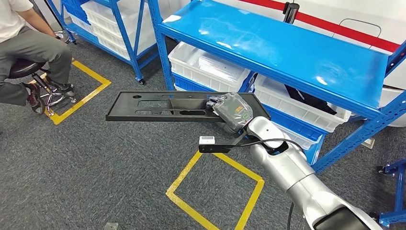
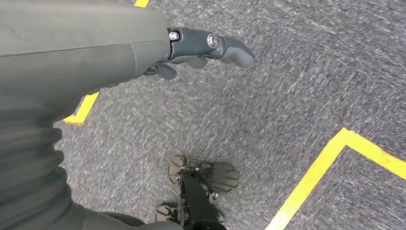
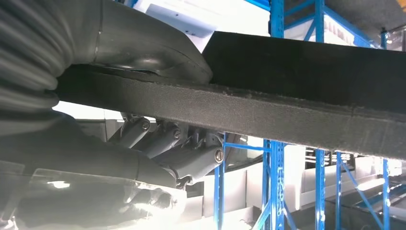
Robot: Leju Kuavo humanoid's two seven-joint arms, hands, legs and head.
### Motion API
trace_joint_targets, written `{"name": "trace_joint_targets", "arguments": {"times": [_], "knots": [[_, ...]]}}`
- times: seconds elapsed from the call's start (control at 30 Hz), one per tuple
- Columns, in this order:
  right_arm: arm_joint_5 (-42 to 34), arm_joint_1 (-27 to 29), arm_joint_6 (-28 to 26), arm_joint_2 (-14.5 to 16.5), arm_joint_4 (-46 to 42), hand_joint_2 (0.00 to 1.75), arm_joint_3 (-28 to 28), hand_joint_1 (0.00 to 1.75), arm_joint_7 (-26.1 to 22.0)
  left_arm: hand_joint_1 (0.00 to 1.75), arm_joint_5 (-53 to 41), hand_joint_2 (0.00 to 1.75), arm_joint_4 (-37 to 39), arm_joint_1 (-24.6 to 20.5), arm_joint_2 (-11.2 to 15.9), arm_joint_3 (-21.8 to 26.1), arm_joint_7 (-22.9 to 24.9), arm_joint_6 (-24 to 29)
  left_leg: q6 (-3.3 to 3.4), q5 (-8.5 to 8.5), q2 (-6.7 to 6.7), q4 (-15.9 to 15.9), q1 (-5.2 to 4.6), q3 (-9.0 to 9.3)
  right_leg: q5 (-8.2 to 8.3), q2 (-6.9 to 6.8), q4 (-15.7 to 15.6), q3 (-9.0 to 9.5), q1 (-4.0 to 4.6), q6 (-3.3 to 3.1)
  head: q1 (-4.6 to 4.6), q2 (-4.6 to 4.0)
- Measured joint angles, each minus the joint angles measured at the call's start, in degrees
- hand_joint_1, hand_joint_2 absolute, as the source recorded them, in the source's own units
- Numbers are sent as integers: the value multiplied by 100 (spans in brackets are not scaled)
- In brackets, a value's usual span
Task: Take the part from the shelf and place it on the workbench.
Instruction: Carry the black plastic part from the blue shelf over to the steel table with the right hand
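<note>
The part is a long flat black panel [image 1: 158, 106] with cut-out slots, held level in the air in front of the blue shelf [image 1: 287, 48]. My right hand [image 1: 231, 111] grips its right end. In the right wrist view the panel's edge [image 3: 287, 115] runs across, with the thumb [image 3: 158, 52] on one face and the fingers [image 3: 191, 153] on the other. My left hand [image 2: 201, 48] hangs over the grey carpet, fingers extended, holding nothing.
White bins [image 1: 210, 67] sit on the shelf's lower level. A second blue rack [image 1: 115, 24] stands at the back left. A person sits on a stool [image 1: 28, 72] at the left. Yellow tape squares [image 1: 215, 187] mark the carpet.
</note>
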Motion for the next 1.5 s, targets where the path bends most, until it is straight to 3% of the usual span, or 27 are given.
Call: {"name": "trace_joint_targets", "arguments": {"times": [0.03, 0.1, 0.17, 0.2, 0.23, 0.27, 0.3, 0.4, 0.47, 0.57, 0.63, 0.7, 0.73, 0.77, 0.8, 0.87, 0.93, 1.0, 1.03, 1.1, 1.2, 1.23, 1.27, 1.3, 1.4, 1.43, 1.5], "knots": [[7, -1, 0, 8, -1, 175, 2, 171, 0, 0, -1, 175, 1, 9, 4, 1, 1, 0, -28, -8, 26, 19, 11, -20, 20, -40, -6, 2, -20, -32, 2, 0], [16, -14, -2, 28, -3, 175, 1, 171, 0, 0, -1, 175, 1, 15, 13, 3, 3, -3, -88, -197, 252, 294, 19, -148, 54, -123, -27, 12, -56, -119, -23, 0], [24, -17, -3, 38, -5, 175, 1, 171, 0, 0, -6, 175, 2, 7, 13, 2, 7, -9, -147, -585, 502, 1007, 33, -456, 59, -204, -31, 11, -38, -173, -50, 0], [29, -9, -5, 38, -5, 175, 2, 171, 0, 0, -10, 175, 2, 5, 13, 2, 10, -12, -172, -750, 546, 1405, 49, -631, 58, -252, -30, 9, -26, -182, -50, 0], [34, 2, -7, 38, -4, 175, 4, 171, 0, 0, -14, 175, 2, 5, 12, 2, 14, -14, -188, -825, 562, 1656, 63, -741, 57, -299, -29, 7, -19, -182, -50, 0], [39, 12, -9, 39, -4, 175, 5, 171, 0, 0, -16, 175, 1, 6, 12, 2, 19, -15, -198, -797, 572, 1695, 73, -746, 56, -343, -28, 5, -15, -181, -51, 0], [44, 17, -12, 43, -4, 175, 5, 171, 0, 0, -16, 175, 1, 6, 14, 3, 24, -15, -200, -668, 592, 1489, 82, -626, 55, -388, -27, 6, -14, -180, -51, 0], [56, 5, -21, 50, -4, 175, 2, 171, 0, 0, -32, 175, -1, -4, 26, 3, 34, -14, -155, -243, 757, 331, 66, -1, 43, -488, -25, 8, 17, -156, -45, 0], [60, -4, -28, 51, -4, 175, -1, 171, 0, 0, -45, 175, -1, -13, 29, 3, 42, -14, -91, -204, 768, 72, 22, 113, 35, -547, -30, -3, 60, -113, -34, 0], [65, -10, -32, 56, -9, 175, -3, 171, 0, 0, -50, 175, 0, -12, 27, 3, 48, -14, 40, -134, 642, 0, 19, 113, -20, -570, 27, -52, 79, -37, -24, 0], [64, -11, -37, 48, -13, 175, -7, 171, 0, 0, -51, 175, 0, -18, 24, 3, 49, -14, 129, -77, 575, -63, 39, 131, -267, -412, 502, -280, 69, -57, -14, 0], [63, 10, -41, 29, -7, 175, -10, 171, 0, 0, -55, 175, -1, -26, 23, 3, 50, -14, 164, -58, 490, -66, 31, 112, -593, -273, 1336, -670, 46, -93, -3, 0], [66, 29, -42, 21, -3, 175, -10, 171, 0, 0, -58, 175, -1, -26, 23, 3, 54, -13, 167, -54, 438, -65, 30, 104, -682, -251, 1645, -827, 40, -80, 2, 0], [68, 46, -44, 11, 0, 175, -10, 171, 0, 0, -63, 175, -1, -24, 23, 3, 58, -14, 164, -50, 381, -64, 29, 99, -683, -240, 1745, -884, 37, -46, 4, 0], [72, 57, -45, 3, 2, 175, -10, 171, 0, 0, -70, 175, -1, -23, 23, 3, 63, -15, 157, -45, 322, -62, 29, 98, -590, -229, 1588, -816, 32, 0, 4, 0], [76, 55, -52, -12, 2, 175, -17, 171, 0, 0, -86, 175, -1, -24, 21, 3, 73, -18, 135, -31, 219, -57, 30, 94, -256, -121, 739, -411, 21, 73, 7, 0], [77, 43, -66, -17, 1, 175, -29, 171, 0, 0, -97, 175, -1, -27, 19, 3, 78, -21, 91, -16, 139, -48, 11, 71, -9, 11, 73, -88, 27, 56, 4, 0], [79, 44, -79, -18, 1, 175, -34, 171, 0, 0, -101, 175, -1, -22, 15, 3, 84, -27, 32, 7, 70, -53, 2, 44, 63, 13, -56, -24, 50, -2, 1, 0], [81, 46, -81, -13, 0, 175, -34, 171, 0, 0, -102, 175, -1, -16, 17, 3, 87, -30, 4, 14, 40, -54, 12, 29, 84, -28, -73, -16, 15, -34, -1, 0], [85, 39, -85, 3, -2, 175, -34, 171, 1, 0, -103, 175, -1, -7, 23, 3, 93, -34, -48, -100, 155, 108, 17, -56, 120, -108, -116, 15, -48, -112, -13, 0], [85, 36, -88, 19, -6, 175, -36, 171, 2, 0, -109, 175, 0, -11, 26, 2, 94, -51, -139, -650, 494, 1174, 48, -545, 126, -238, -137, 35, -51, -200, -53, 0], [87, 43, -85, 19, -7, 175, -35, 171, 2, 0, -111, 175, 0, -12, 26, 1, 94, -56, -168, -776, 540, 1520, 70, -710, 121, -282, -136, 35, -43, -204, -52, 0], [91, 51, -83, 19, -7, 175, -34, 171, 2, 0, -112, 175, 0, -11, 26, 1, 94, -58, -191, -795, 562, 1666, 94, -782, 117, -323, -134, 35, -41, -206, -54, 0], [96, 55, -80, 20, -8, 175, -33, 171, 2, 0, -112, 175, 0, -11, 26, 1, 94, -59, -209, -710, 581, 1583, 118, -737, 112, -361, -132, 37, -45, -199, -57, 0], [103, 45, -76, 19, -16, 175, -36, 171, 4, 0, -116, 175, -1, -17, 26, 1, 95, -61, -250, -251, 773, 503, 160, -154, 50, -452, -76, 37, -33, -105, -68, 0], [103, 38, -73, 19, -20, 175, -37, 171, 5, 0, -117, 175, -1, -22, 21, 1, 96, -62, -234, -181, 810, 247, 152, -20, 25, -476, -49, 31, -6, -64, -59, 0], [105, 30, -62, 19, -27, 175, -39, 171, 8, 0, -119, 175, -1, -30, 7, 1, 102, -64, -157, -174, 764, 131, 100, 17, 4, -528, -36, 20, 56, 2, -35, 0]]}}
